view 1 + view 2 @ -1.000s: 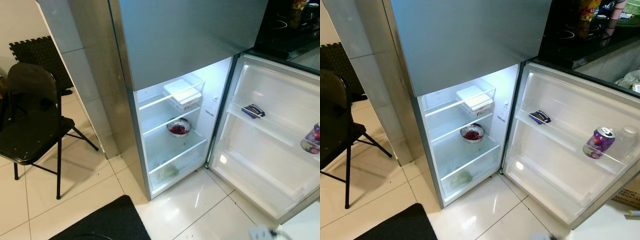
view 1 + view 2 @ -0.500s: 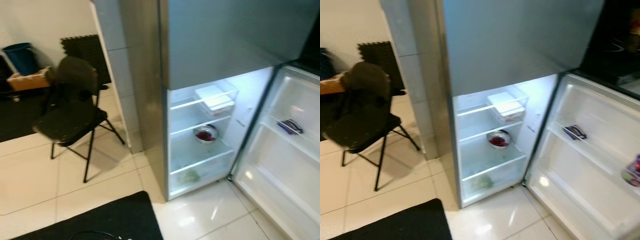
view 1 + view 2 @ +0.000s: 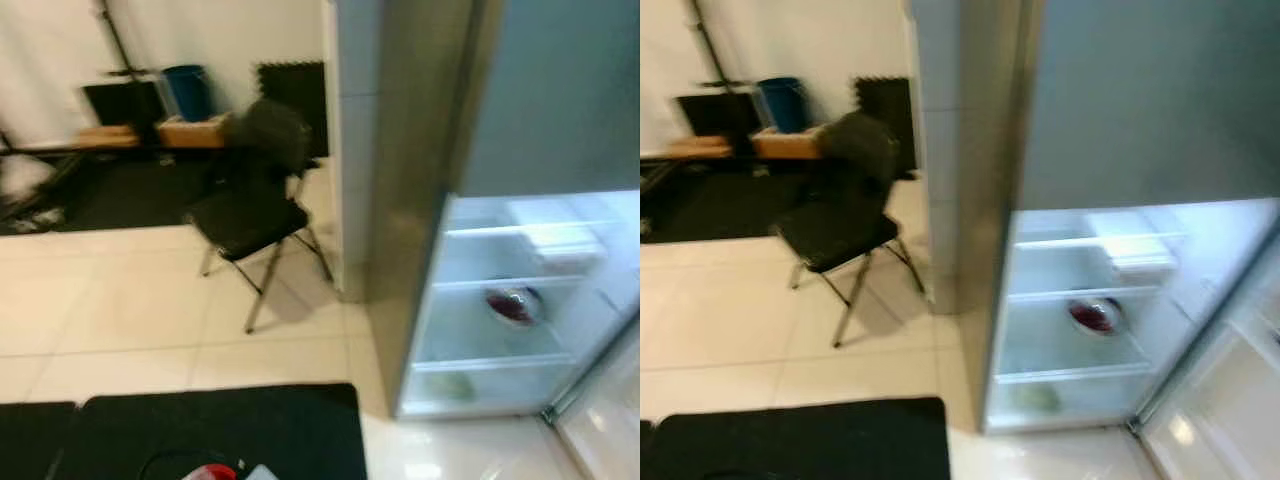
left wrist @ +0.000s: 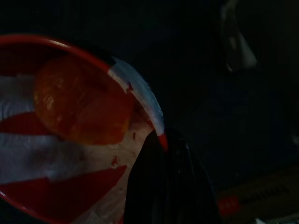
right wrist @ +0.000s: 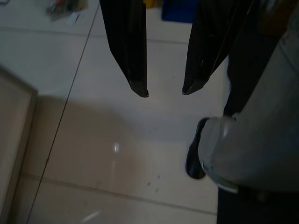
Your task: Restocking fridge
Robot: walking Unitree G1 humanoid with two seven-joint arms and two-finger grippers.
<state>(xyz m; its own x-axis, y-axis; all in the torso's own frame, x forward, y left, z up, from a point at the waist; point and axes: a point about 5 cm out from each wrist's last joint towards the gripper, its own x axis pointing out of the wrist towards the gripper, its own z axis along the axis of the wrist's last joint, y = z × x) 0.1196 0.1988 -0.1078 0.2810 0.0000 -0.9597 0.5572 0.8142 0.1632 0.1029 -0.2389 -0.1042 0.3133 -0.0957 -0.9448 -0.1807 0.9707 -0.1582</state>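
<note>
The view is swung left, the fridge (image 3: 520, 300) shifted right; a red-and-white bowl (image 4: 60, 140) is gripped by the left gripper (image 4: 163, 186), while the right gripper (image 5: 163, 91) is held apart, empty.

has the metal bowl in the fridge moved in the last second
No. The bowl sits on the same fridge shelf below the white box; the camera turned left.

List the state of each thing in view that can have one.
Fridge: lower compartment open, lit inside.
Metal bowl: on a middle shelf, red food in it.
White box: on the top shelf.
Folding chair: unfolded, standing on the tiles.
Red and white bowl: holds an orange food; left gripper's finger on its rim.
Right gripper: fingers open, empty, above the floor.
</note>
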